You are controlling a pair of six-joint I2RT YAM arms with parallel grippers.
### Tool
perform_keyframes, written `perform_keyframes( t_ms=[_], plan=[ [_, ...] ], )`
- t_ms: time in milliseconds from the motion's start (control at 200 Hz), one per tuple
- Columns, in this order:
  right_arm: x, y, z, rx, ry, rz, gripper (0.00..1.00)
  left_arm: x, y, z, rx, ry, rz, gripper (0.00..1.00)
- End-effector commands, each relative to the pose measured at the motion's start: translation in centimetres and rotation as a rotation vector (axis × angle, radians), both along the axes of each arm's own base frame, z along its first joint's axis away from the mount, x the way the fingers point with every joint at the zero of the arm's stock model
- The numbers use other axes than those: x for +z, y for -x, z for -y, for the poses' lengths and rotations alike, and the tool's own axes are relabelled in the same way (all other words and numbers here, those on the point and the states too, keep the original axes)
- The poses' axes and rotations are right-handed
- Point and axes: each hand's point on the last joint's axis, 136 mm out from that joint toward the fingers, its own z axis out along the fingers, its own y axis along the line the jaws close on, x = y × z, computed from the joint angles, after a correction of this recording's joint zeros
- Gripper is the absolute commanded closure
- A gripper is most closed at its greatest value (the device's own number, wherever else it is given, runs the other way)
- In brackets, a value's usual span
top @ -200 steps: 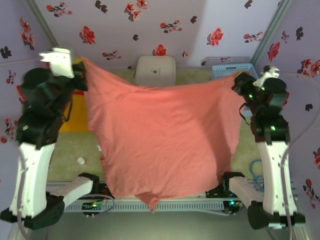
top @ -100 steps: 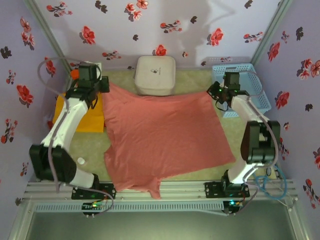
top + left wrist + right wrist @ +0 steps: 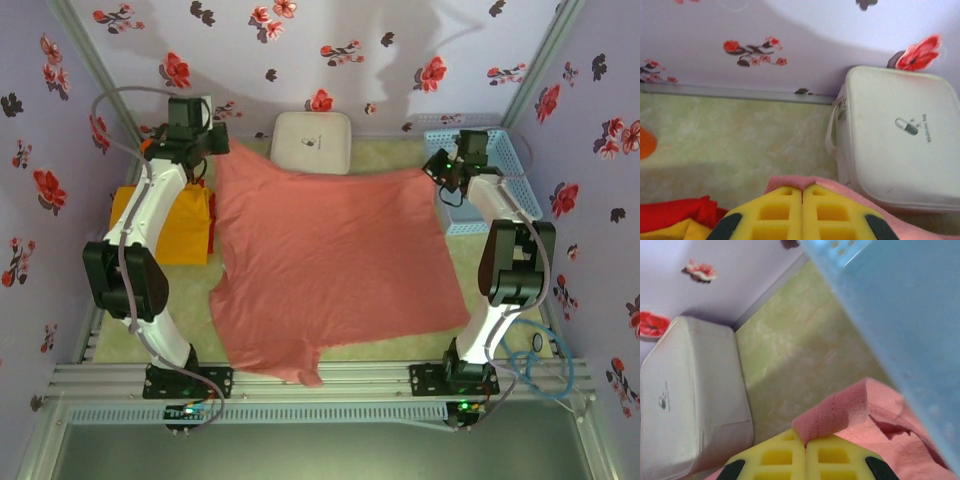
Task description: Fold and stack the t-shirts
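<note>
Both tools are clamped right down on cloth. The left tool (image 3: 802,192) pinches the far-left corner of the pink t-shirt (image 3: 330,260) and the right tool (image 3: 805,445) pinches the far-right corner. In both wrist views the yellow pads meet with just a fabric fold sticking out past them.

Key relation: the shirt lies entirely on the near side of both tools, not yet flat on the worktop (image 3: 470,260). The held edge runs left-right along the far side, just in front of the white box (image 3: 312,140). The long axis runs far-to-near, and a flap at the near end reaches the base rail. Each arm has its own corner, so neither is nearer.

Pose: both arms are stretched far out, wrists raised, tools pointing at the back wall. The right tool sits just beside the blue basket (image 3: 510,160).

The yellow-orange t-shirt (image 3: 165,225) lies at the left, beside the pink one, with a red t-shirt (image 3: 675,210) showing at its edge.

My read: the spread is still under way and no fold is made yet. Any fold from this grip means pulling the far edge back toward the bases, with the 2 tools level.
</note>
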Motion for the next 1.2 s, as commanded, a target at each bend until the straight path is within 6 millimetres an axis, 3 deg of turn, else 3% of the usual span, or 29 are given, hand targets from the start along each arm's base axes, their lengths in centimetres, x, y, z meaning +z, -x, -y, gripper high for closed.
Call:
perform_keyframes(
  t_ms=[0,195,455,900,1195],
  plan=[
    [0.8,0.1,0.9,-0.019,0.011,0.029,1.00,0.8,-1.0,0.3,-0.008,0.032,0.001,1.00],
    [0.0,0.1,-0.2,0.028,-0.029,0.016,1.00,-0.8,0.1,0.0,-0.009,0.021,-0.034,1.00],
    [-1.0,1.5,-1.4,0.077,-0.011,-0.035,1.00,-3.9,3.2,-0.6,0.020,0.033,-0.119,1.00],
    [-5.5,7.0,0.2,0.028,0.037,-0.249,1.00,-7.3,10.5,-1.8,0.158,0.151,-0.335,1.00],
    [-6.6,8.6,1.0,0.016,0.062,-0.305,1.00,-10.9,15.5,-0.9,0.211,0.291,-0.466,1.00]
  ],
)
